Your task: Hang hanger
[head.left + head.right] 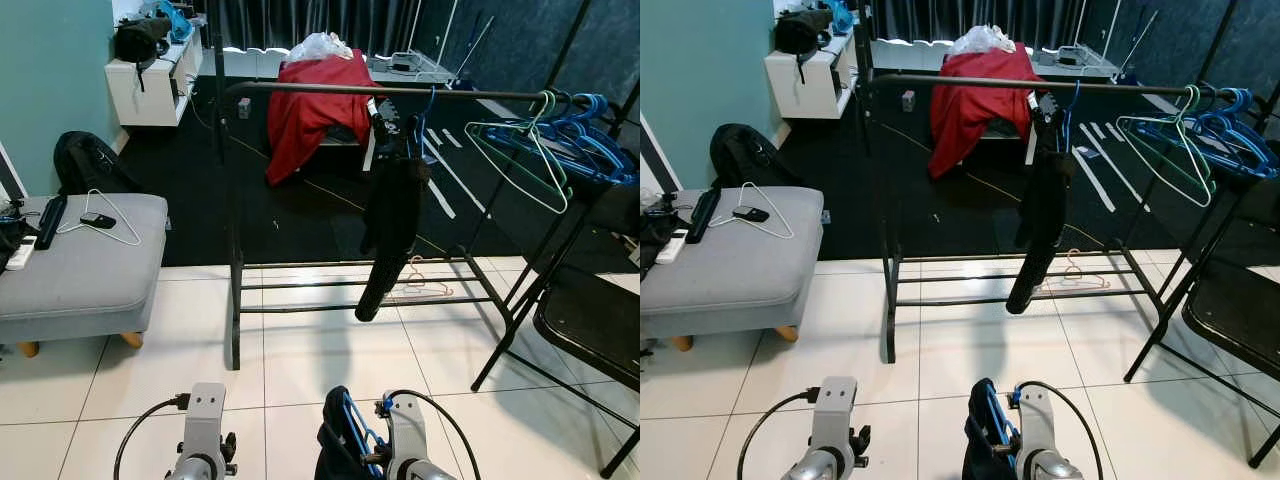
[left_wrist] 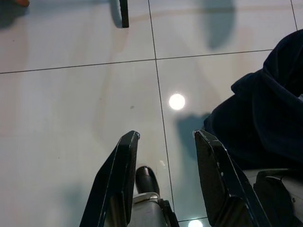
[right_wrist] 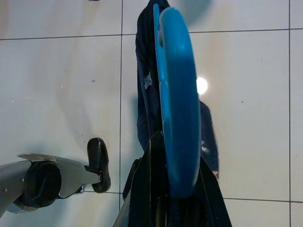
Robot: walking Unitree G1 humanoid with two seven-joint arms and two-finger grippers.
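While our right gripper [image 1: 362, 455] sits low at the bottom of the left eye view with the blue plastic hanger [image 1: 354, 430] and its dark navy garment [image 1: 335, 445] in it, the long black metal clothes rail [image 1: 330, 89] lies ahead and well above, running across from left to right. A black garment [image 1: 390, 225] hangs near the rail's middle, and a cluster of empty blue and green hangers [image 1: 555, 140] crowds its right end by a black folding chair [image 1: 590, 310]. We judge the open stretch of rail left of the black garment the roomiest target.

In the right eye view the same layout holds: a grey upholstered ottoman [image 1: 735, 265] stands off to our left, well apart from the rack, and white tiled floor [image 1: 940, 370] lies between us and the rail.

In the left wrist view our left gripper [image 2: 165, 182] hangs over the tiles, fingers apart and holding nothing, the dark garment just beside it.

In the right wrist view the fingers are clamped on the hanger, whose long axis runs straight out along them, garment draped behind. We judge the right arm must lift and carry it forward.
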